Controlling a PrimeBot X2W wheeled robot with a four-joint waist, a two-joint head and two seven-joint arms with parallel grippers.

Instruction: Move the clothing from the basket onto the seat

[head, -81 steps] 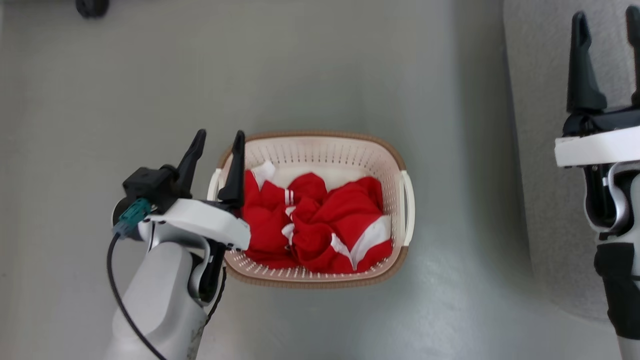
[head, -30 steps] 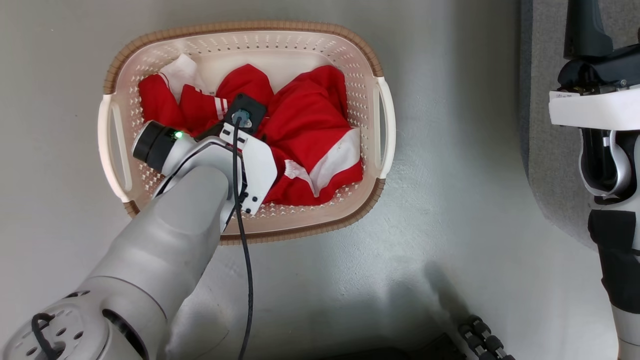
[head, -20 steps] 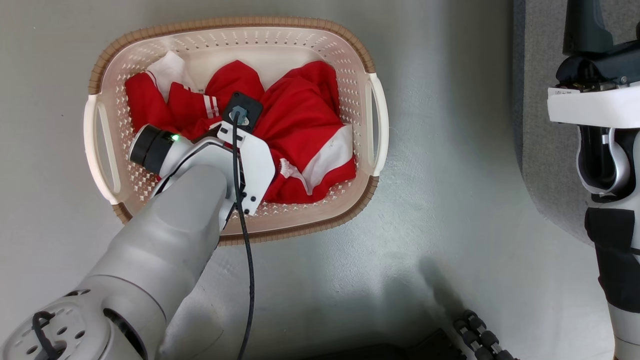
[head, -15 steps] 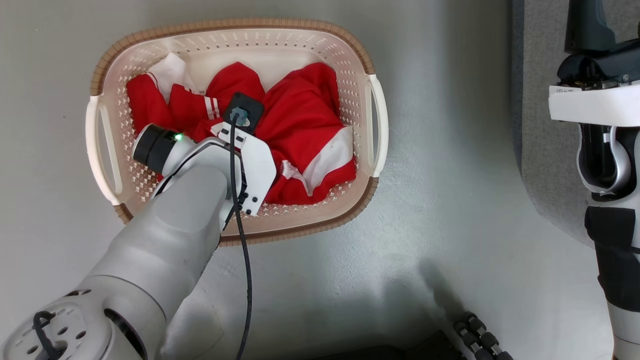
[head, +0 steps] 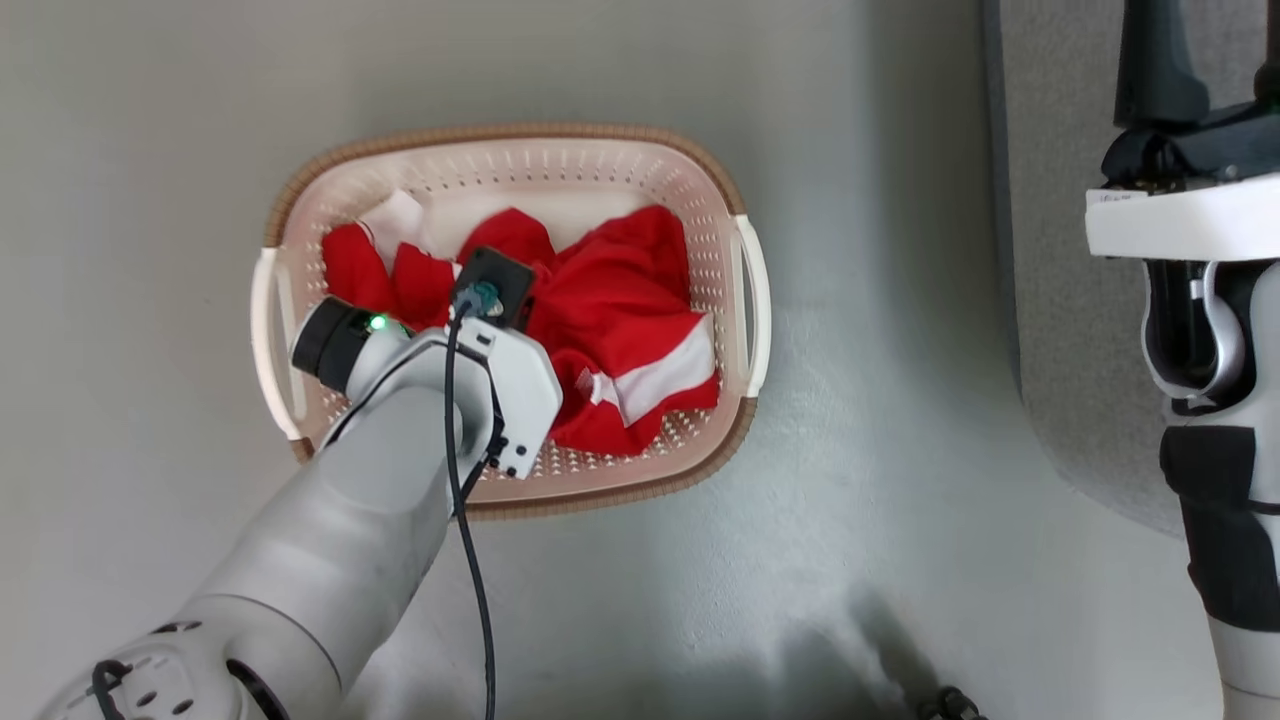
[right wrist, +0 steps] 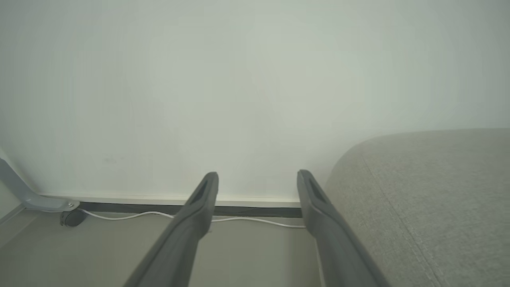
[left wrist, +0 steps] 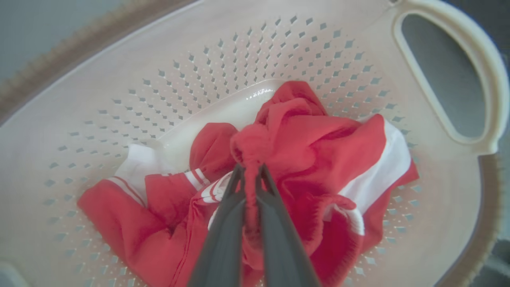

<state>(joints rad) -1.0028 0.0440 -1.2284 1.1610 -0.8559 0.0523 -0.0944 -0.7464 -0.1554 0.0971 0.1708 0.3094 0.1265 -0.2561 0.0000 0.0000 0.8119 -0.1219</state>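
Clothing: the clothing (left wrist: 303,159) lies crumpled in the basket (head: 560,170), bright red with white panels, cuffs and thin stripes; it covers most of the floor but leaves a bare patch toward the far wall.

Handling: soft, limp and probably light. It should bunch and drape rather than keep a shape, and the garments look tangled, so one may drag another up with it. No risk of breakage; the likelier trouble is a thin fold slipping free or a trailing sleeve snagging on the rim.

Where to hold: a thick gathered ridge near the middle of the heap looks better than a flat panel or a cuff edge, since more layers give the fingers more to bite on.

Left claw: the left claw (left wrist: 250,173) is narrow, its two dark fingers pinched on a raised red fold at the centre of the pile, with fabric showing between the tips.

Right claw: the right claw (right wrist: 257,183) is wide and empty, held up beside the seat (right wrist: 430,199).

Basket: it stands on the grey floor (head: 880,520), apart from the seat at the robot's right.

Stage: judged as grip made, lift not yet done; nothing lies on the seat where it shows.
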